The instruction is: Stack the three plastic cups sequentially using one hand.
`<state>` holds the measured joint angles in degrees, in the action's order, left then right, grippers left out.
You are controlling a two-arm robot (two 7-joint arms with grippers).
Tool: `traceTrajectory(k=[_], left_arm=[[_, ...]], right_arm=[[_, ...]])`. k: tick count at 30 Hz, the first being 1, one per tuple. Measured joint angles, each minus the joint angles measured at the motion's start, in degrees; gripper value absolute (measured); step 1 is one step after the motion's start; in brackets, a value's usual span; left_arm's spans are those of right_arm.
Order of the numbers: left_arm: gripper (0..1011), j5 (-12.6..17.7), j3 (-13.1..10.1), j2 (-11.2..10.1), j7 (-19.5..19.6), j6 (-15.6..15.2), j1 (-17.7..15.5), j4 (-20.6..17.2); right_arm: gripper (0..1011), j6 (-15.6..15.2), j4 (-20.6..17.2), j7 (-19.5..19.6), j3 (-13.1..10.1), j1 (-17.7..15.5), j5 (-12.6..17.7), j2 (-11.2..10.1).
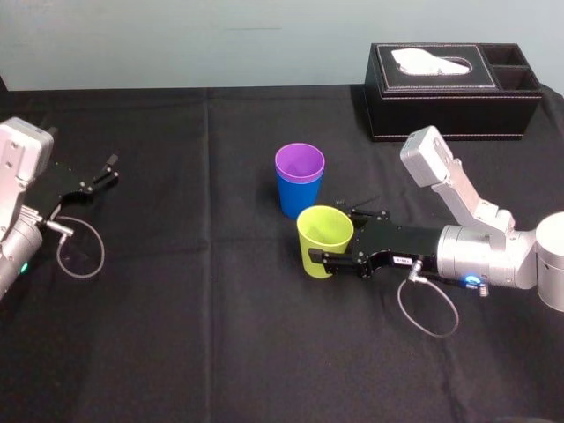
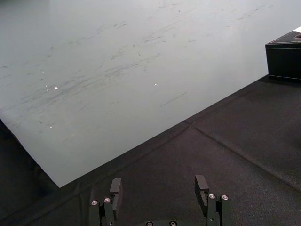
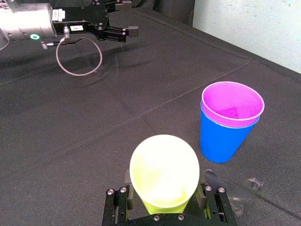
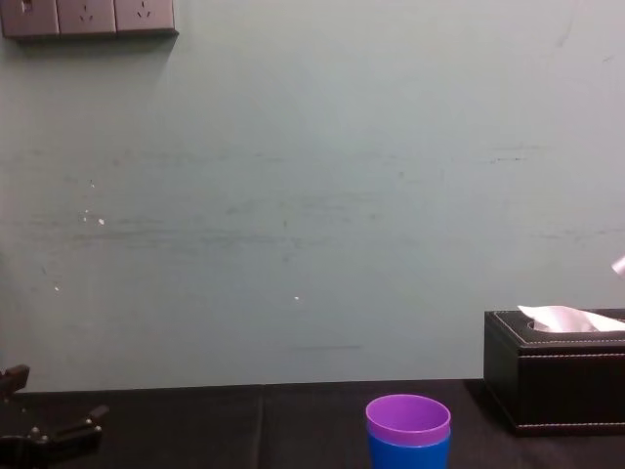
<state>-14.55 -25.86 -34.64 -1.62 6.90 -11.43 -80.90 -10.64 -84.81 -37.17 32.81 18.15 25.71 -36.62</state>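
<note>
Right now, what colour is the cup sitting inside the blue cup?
The inner cup is purple, seen best in the right wrist view.

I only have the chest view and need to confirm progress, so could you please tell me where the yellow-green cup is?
Observer: The right gripper holds the yellow-green cup by its sides, mouth up.
Operator: Thank you; is it over the other cups yet?
Observer: No, it is beside the purple cup nested in the blue cup, on their near side.
Operator: And the left gripper?
Observer: It is open at the left side of the table, holding nothing.
</note>
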Motion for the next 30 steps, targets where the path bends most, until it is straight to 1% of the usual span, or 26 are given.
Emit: traceTrajectory(k=[8, 14, 22, 28, 30], left_arm=[[1010, 0.00, 0.00, 0.00, 0.00, 0.00, 0.00, 0.00], [1010, 0.00, 0.00, 0.00, 0.00, 0.00, 0.00, 0.00], [1010, 0.00, 0.00, 0.00, 0.00, 0.00, 0.00, 0.00], [1010, 0.00, 0.00, 0.00, 0.00, 0.00, 0.00, 0.00], [1010, 0.00, 0.00, 0.00, 0.00, 0.00, 0.00, 0.00]], right_arm=[[738, 0.00, 0.00, 0.00, 0.00, 0.00, 0.00, 0.00], [738, 0.00, -1.84, 0.01, -0.74, -0.95, 0.62, -1.03], [738, -0.87, -7.44, 0.77, -2.79, -2.62, 2.46, -3.60], [738, -2.57, -12.00, 2.18, -4.51, -2.88, 3.78, -5.38], [738, -2.99, -12.83, 2.57, -4.93, -2.72, 4.10, -5.60]])
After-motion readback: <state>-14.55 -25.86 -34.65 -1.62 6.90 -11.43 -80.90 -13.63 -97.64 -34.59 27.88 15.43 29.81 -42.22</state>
